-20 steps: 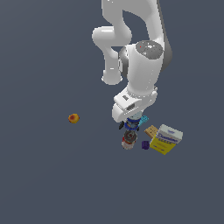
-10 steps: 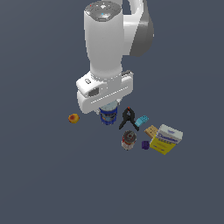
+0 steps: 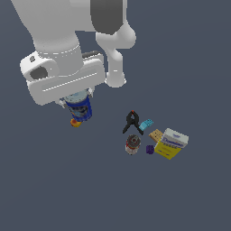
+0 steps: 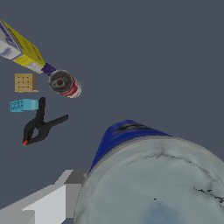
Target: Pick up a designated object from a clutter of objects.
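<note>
My gripper is shut on the blue can, the biggest can in view, and holds it in the air, well to the exterior view's left of the heap. In the wrist view the can's silver-grey lid and blue side fill the foreground, with one pale finger beside it. The heap holds a black clamp, a light-blue block, a red-silver can, a purple cube and a yellow box with a white-blue part.
A small orange object lies on the dark floor just below the held can. A tan block sits in the heap. The wrist view shows the clamp, red-silver can, tan block and yellow box.
The arm has swung from over the heap to the exterior view's left and closer to the camera, carrying the blue can away from the clamp. The heap has not moved.
</note>
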Tool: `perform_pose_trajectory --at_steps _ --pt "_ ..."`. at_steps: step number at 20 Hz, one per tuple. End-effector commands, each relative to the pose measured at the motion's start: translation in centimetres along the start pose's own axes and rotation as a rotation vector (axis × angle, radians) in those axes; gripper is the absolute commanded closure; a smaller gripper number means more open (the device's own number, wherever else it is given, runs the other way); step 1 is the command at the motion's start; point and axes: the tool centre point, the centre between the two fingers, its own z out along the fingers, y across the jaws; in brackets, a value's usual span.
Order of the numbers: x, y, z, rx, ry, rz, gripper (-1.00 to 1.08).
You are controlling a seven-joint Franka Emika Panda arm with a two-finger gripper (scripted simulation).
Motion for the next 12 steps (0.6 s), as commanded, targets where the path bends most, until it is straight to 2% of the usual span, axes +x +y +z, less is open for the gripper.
perform_pose_trajectory --at_steps 1,6,12 --pt "-0.8 2.1 -1.7 -0.003 0.002 -0.002 1.08" --pt "-1.9 4.9 -3.7 -0.004 0.001 -0.002 1.08" --pt "-2.6 6.9 -5.1 -0.004 0.001 -0.002 1.08"
